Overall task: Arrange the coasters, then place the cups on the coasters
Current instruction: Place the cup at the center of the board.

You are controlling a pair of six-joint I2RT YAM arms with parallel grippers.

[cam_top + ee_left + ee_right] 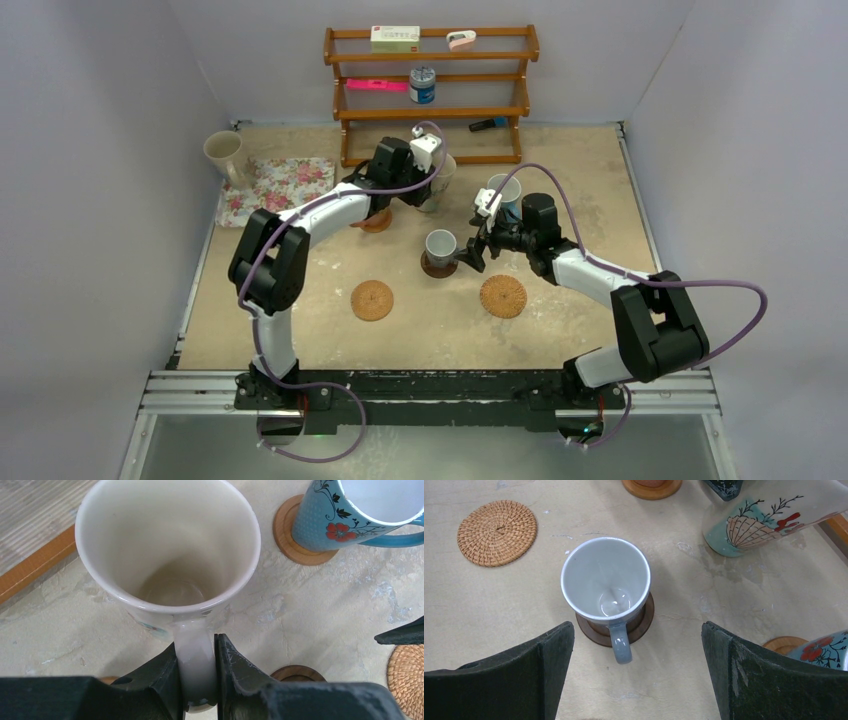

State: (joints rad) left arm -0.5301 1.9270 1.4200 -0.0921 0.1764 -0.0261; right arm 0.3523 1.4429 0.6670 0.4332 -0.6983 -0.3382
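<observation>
My left gripper is shut on the handle of a large cream cup, which has a shell pattern and sits near the shelf. My right gripper stands open just behind the handle of a small grey cup, touching nothing. That cup rests on the dark brown coaster. A light blue cup sits on a wooden coaster. Two woven coasters lie bare toward the front. Another cream cup stands at the back left.
A wooden shelf at the back holds a tin can and small items. A floral tray lies back left. An orange coaster shows partly under the left arm. Walls close in the table on three sides.
</observation>
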